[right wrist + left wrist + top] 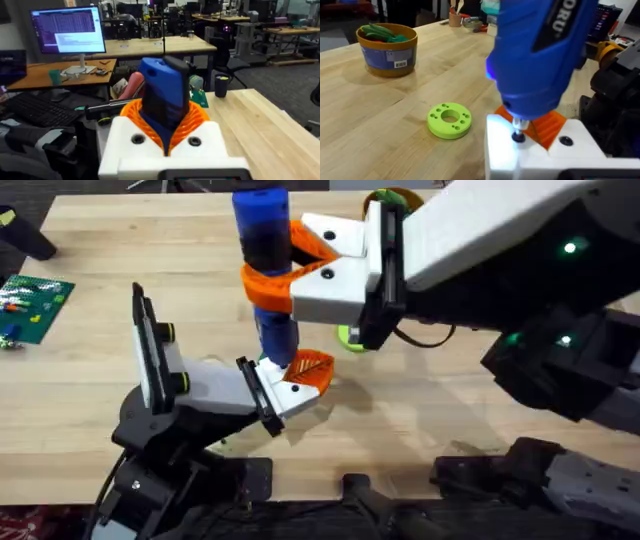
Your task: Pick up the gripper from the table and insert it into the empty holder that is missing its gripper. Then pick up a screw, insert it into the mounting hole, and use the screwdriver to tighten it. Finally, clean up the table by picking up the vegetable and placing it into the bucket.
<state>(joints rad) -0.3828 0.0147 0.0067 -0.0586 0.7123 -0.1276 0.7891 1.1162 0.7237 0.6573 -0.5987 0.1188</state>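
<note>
Pale wooden table [90, 395] carries all. Right gripper [290, 265], white with orange ribbed claws, is clamped on the thick blue cylindrical screwdriver [262, 240], upright, tip down on the small orange ribbed gripper [308, 370] seated at the white wrist-block holder [215, 385]. Lime-green round disc [449, 120] lies just beside it. Left gripper's fingers: closed and empty.

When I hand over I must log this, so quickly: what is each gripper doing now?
Left gripper: closed and empty.
Right gripper: closed on the screwdriver.
</note>
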